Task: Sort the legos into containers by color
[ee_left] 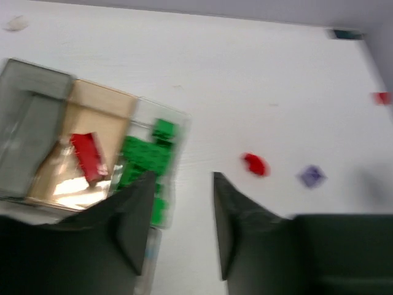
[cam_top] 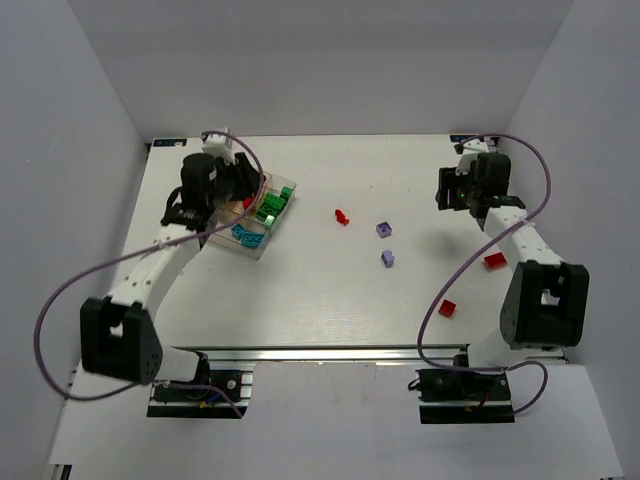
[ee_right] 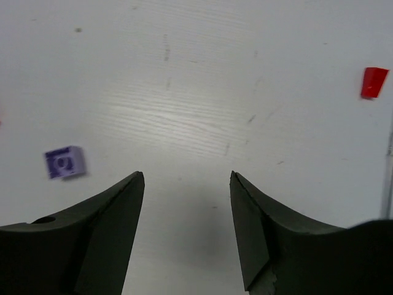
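The clear compartment tray (cam_top: 281,222) sits at the back left and holds green bricks (cam_top: 272,205), cyan bricks (cam_top: 247,236) and a red one. My left gripper (cam_top: 240,185) hovers over the tray, open and empty. In the left wrist view, my left gripper (ee_left: 183,184) is above the tray's right edge (ee_left: 178,132); a red brick (ee_left: 88,157) lies in the brownish compartment, green bricks (ee_left: 147,157) beside it. My right gripper (cam_top: 455,190) is open and empty at the back right, and in the right wrist view (ee_right: 187,178) it is over bare table.
Loose on the table are red bricks (cam_top: 342,216) (cam_top: 494,261) (cam_top: 447,308) and two light purple bricks (cam_top: 384,229) (cam_top: 388,258). The right wrist view shows a purple brick (ee_right: 63,163) and a red brick (ee_right: 373,82). White walls enclose the table.
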### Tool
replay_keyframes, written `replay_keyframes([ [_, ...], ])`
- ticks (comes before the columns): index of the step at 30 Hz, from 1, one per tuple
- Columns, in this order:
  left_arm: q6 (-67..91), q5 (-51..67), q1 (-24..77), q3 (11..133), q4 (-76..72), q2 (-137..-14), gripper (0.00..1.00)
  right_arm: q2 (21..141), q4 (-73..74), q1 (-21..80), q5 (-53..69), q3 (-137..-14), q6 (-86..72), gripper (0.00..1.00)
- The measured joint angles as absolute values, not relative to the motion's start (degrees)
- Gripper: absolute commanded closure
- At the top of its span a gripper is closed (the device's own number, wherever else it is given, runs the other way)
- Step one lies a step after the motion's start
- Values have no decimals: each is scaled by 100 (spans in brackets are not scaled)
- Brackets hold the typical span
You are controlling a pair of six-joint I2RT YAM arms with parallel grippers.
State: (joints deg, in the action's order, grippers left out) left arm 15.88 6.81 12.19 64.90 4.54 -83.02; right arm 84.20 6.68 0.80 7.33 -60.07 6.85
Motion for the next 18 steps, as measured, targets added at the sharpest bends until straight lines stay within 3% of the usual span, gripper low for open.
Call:
replay_keyframes([
  [1, 1723, 899, 1227, 6224, 290, -7970, 34, 8661, 729, -40, 707, -6215, 733, 29],
  [4, 2053, 1557, 1275, 5376, -189, -7120, 27, 9441, 987, -419, 775, -7011, 998, 22],
  [12, 2222, 2303, 1291, 4731, -279, -6698, 25, 11308, 1579, -899, 447, -9214, 1726, 22],
  [18, 2257, 2464, 1291, 4731, -386, -6501, 25, 12278, 1833, -915, -115, -10106, 1979, 24],
])
